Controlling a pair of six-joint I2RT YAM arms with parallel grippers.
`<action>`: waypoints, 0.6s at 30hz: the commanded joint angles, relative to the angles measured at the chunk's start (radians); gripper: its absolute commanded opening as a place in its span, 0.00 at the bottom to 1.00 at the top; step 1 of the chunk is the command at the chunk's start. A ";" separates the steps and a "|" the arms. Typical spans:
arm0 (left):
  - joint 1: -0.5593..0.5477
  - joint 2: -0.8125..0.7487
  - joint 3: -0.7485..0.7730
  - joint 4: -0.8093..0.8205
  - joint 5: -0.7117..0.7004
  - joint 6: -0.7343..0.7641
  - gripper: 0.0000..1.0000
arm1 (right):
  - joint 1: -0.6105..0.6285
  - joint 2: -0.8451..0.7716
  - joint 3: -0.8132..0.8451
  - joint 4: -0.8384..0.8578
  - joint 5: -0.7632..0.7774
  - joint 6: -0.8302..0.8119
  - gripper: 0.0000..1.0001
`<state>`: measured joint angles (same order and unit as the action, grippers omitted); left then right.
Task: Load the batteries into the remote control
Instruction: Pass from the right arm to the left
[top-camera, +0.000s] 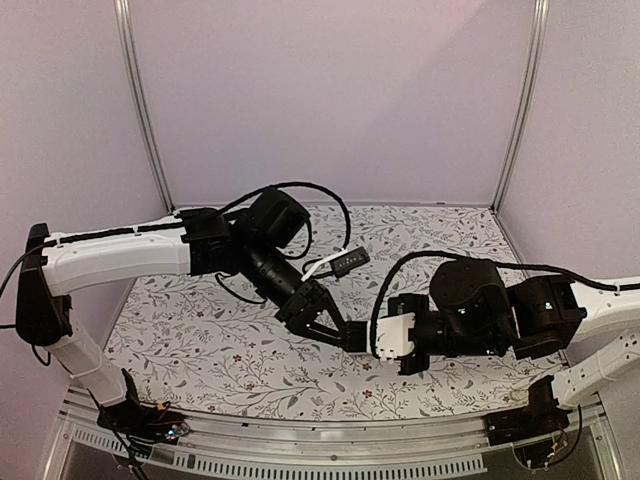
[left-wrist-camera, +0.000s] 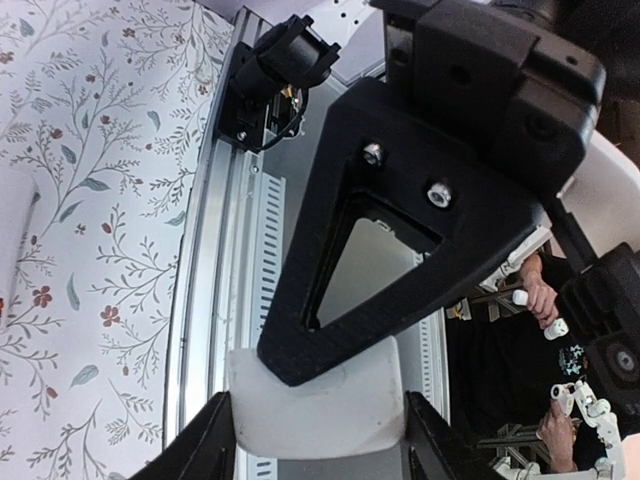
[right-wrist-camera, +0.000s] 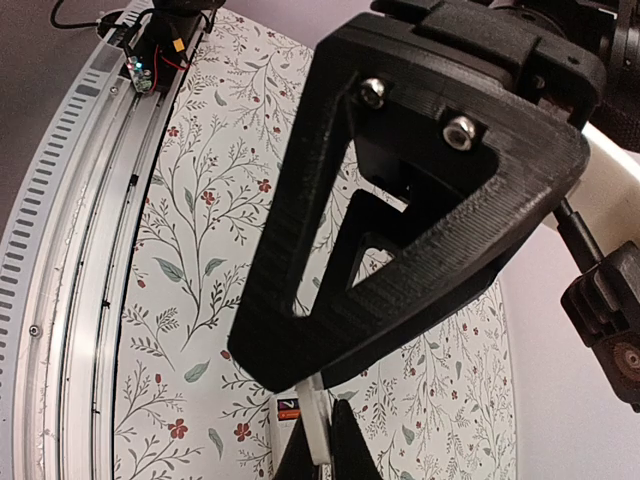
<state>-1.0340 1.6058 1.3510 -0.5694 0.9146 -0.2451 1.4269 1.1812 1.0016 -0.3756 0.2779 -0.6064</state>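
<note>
Both arms meet mid-air over the front centre of the floral cloth. The remote control's battery cover is held off the cloth between them.

The right gripper is pinched tight on the cover's thin white edge, seen edge-on in the right wrist view. The left gripper is about half spread, with its fingers at the two side edges of the white cover. No gap shows there, but I cannot tell whether it is actually squeezing.

Blocking:
- **Left wrist view:** the right gripper's black triangular finger covers the upper part of the cover, so only the plain white lower end shows. The remote's buttoned face is not visible.
- **Right wrist view:** the left arm's finger fills the middle of the frame and hides part of the cover.

Around:
- An aluminium rail runs along the near table edge.
- A small circuit board with red wires and a green light sits at an arm base.
- A black cable loops above the left wrist.
- The walls are pale lilac, with metal corner posts.
- A person's hands grip white handles beyond the rail.

Writing: a small red-and-dark sticker sits right beside the cover's edge, too small to read. The dark shirt behind the hands carries a pale print, also unreadable.
</note>
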 joint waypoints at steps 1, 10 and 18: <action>-0.014 0.016 0.028 -0.047 0.022 0.027 0.50 | 0.010 0.001 0.013 0.013 0.025 -0.007 0.00; -0.009 -0.008 0.013 -0.032 -0.025 0.073 0.36 | 0.010 0.000 -0.002 0.025 0.058 -0.008 0.37; 0.014 -0.098 -0.073 0.088 -0.240 0.122 0.33 | 0.010 -0.075 -0.067 0.081 0.187 0.083 0.89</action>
<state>-1.0290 1.5742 1.3212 -0.5488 0.8341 -0.1780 1.4334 1.1698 0.9813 -0.3370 0.3660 -0.5949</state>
